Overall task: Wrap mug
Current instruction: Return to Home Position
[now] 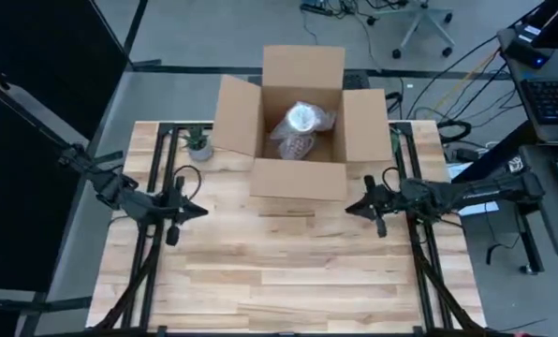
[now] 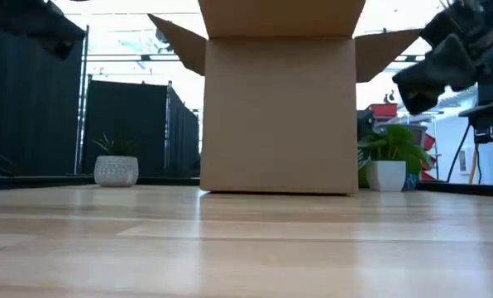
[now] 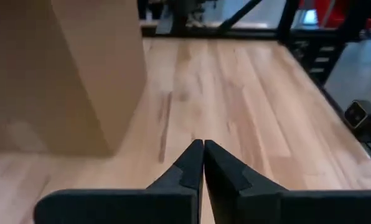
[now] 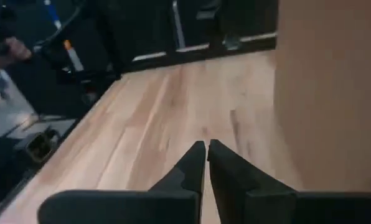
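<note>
Pale wooden planks form the bench, with grey floor and cables around it. Toward the far edge, midway across, stands the cardboard box, its four flaps spread outward. Inside sits a wrapped mug with a round pale end turned upward, so its long axis seems to run upright. A second bubble-wrapped bundle lies against it on the near side; which way that one points cannot be told.

The box's side flaps lean out over the planks on either side, and a small potted plant stands just beside the left flap, near the far left corner. In front of the box's front wall, a broad stretch of plank runs to the near edge.

Both arms reach in from the bench's sides and are held above the wood, apart from the box. The left claw hangs off the box's near left corner and points inward across the bench; its fingers are pressed together on nothing. The right claw mirrors it off the near right corner, pointing back toward the left one, with its fingers likewise closed tip to tip.
</note>
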`<control>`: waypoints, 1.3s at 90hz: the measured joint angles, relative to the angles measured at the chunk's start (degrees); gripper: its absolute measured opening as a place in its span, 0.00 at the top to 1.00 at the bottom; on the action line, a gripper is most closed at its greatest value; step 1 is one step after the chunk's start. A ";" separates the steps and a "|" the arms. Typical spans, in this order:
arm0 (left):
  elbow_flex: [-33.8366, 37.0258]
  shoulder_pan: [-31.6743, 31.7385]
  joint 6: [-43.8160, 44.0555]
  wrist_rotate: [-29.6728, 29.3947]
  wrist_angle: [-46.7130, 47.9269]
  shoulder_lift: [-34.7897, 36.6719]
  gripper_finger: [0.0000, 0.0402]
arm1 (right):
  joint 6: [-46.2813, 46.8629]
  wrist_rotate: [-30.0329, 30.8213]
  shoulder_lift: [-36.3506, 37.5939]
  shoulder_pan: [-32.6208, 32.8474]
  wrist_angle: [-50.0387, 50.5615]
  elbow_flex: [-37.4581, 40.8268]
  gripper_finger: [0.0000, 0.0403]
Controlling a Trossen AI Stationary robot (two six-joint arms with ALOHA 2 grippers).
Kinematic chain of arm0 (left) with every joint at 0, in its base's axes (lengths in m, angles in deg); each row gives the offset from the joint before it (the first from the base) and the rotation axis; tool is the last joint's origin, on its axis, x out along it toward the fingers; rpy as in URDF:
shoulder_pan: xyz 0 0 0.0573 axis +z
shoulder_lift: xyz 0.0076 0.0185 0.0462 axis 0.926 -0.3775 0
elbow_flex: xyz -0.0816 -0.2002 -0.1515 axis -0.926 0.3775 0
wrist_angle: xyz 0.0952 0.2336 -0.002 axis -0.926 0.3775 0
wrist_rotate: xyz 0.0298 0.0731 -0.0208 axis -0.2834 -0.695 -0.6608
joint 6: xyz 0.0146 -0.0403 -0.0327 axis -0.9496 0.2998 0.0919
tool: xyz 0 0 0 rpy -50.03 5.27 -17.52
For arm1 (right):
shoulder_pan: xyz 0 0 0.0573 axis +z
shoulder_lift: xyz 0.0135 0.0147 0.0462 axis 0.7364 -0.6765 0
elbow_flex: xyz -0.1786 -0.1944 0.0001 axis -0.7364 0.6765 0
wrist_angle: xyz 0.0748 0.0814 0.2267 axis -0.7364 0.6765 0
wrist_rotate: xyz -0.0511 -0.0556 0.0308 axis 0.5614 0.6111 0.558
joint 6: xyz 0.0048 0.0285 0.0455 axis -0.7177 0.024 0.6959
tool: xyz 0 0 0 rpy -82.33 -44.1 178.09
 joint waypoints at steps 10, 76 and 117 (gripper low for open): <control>0.27 2.22 -0.34 0.42 -0.04 3.93 1.00 | -0.70 -4.43 2.68 -4.93 0.52 0.62 0.98; 23.01 9.38 0.99 14.30 -19.48 20.92 1.00 | 4.28 11.19 17.57 -3.20 7.96 4.42 0.98; 25.94 29.71 -3.97 33.11 -27.14 20.48 1.00 | 0.96 12.70 18.71 -0.13 7.87 4.40 0.98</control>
